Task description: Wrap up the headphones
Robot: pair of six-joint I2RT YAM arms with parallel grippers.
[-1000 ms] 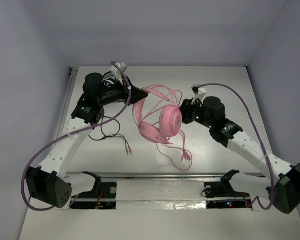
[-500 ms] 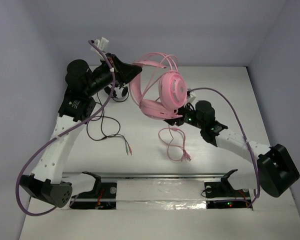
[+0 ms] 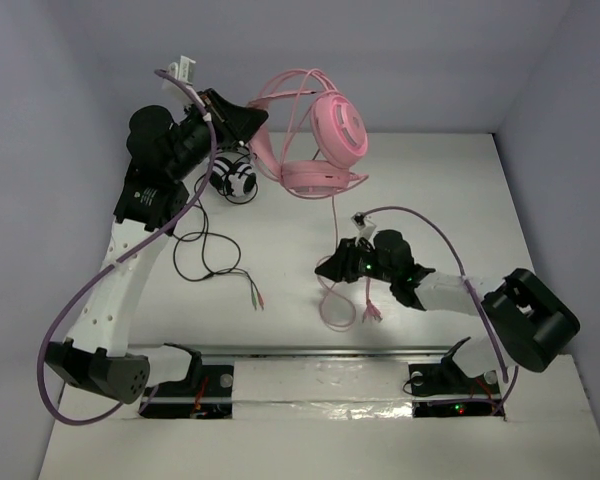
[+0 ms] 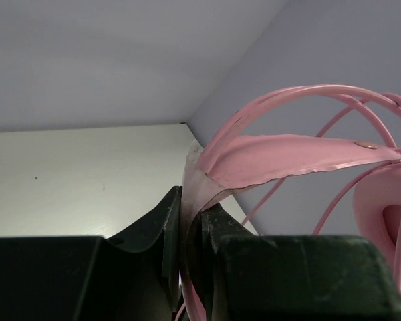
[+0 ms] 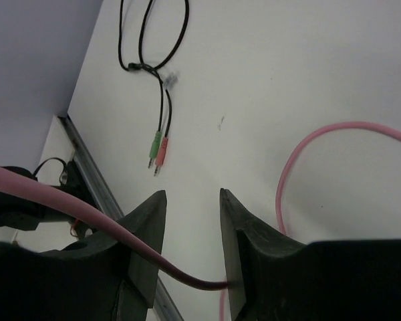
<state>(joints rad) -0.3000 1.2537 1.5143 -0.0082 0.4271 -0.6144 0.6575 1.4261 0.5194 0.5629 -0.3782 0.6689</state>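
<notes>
High above the table (image 3: pixel 450 190), about midway across, the pink headphones (image 3: pixel 320 150) hung by their headband, pinched in the left gripper (image 3: pixel 258 118). Lower down, the right gripper (image 3: pixel 328 270) stood parted around the pink cable (image 3: pixel 333 225), unclamped. That loose cable could have slipped free, or snagged under a pull.

Glossy pink plastic headphones (image 3: pixel 338 125), matt white table (image 3: pixel 460 190).

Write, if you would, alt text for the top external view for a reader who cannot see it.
The left gripper holds the pink headphones aloft by the headband, their cable hanging to the table, where the open right gripper straddles it. Black-and-white headphones lie near the left arm.
</notes>
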